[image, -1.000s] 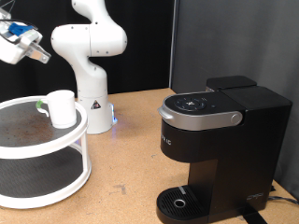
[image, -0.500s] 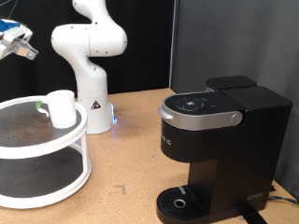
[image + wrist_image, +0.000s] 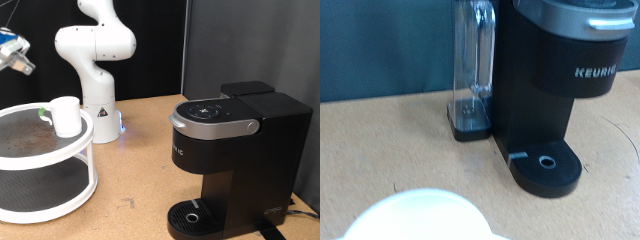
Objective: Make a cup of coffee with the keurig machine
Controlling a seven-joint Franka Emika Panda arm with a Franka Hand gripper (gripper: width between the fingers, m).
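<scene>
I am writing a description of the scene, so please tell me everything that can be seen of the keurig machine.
The keurig machine is a boxy, matte black coffee maker standing upright on the wooden table, at the exterior view's right. A silver-grey curved handle wraps its rounded top, which carries a small button panel. Its round drip base is empty, with no cup under the spout. The wrist view shows the KEURIG lettering on the front and a clear water tank at its side. Nothing touches it except the table.
</scene>
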